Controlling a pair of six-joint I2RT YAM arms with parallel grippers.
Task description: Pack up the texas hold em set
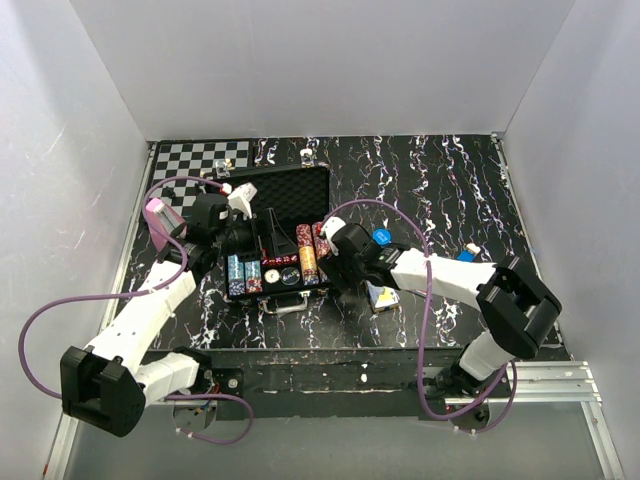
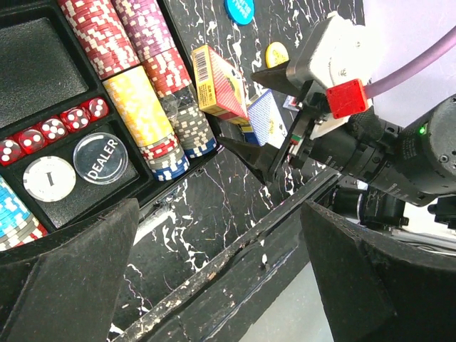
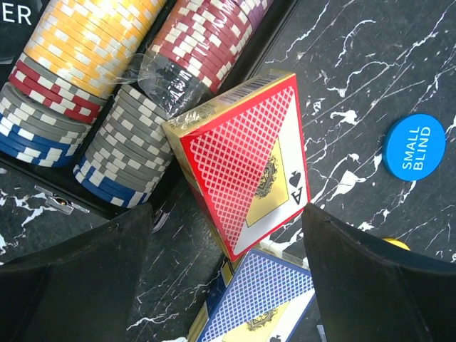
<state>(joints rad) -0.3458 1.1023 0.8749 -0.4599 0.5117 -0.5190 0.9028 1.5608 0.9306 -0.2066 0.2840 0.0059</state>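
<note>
The texas hold em set's black case [image 1: 285, 190] lies open, its tray [image 2: 43, 68] holding chip rows [image 2: 146, 107], red dice, a DEALER button [image 2: 101, 157] and a white button. A red card deck [image 3: 242, 157] leans tilted against the tray's corner by the grey and blue chips [image 3: 121, 153]. A blue deck [image 3: 263, 306] lies flat on the table just below it. My right gripper [image 3: 224, 278] is open, straddling the red deck's lower corner without touching it. Above the tray's front edge, my left gripper [image 2: 221, 285] hangs wide open and empty.
A blue SMALL BLIND button [image 3: 415, 146] and a yellow button [image 2: 276, 53] lie on the marble table right of the case. A chessboard [image 1: 205, 157] sits at the back left. A small blue cube [image 1: 465, 255] is by the right arm. The table's front edge [image 2: 235, 249] runs below my left fingers.
</note>
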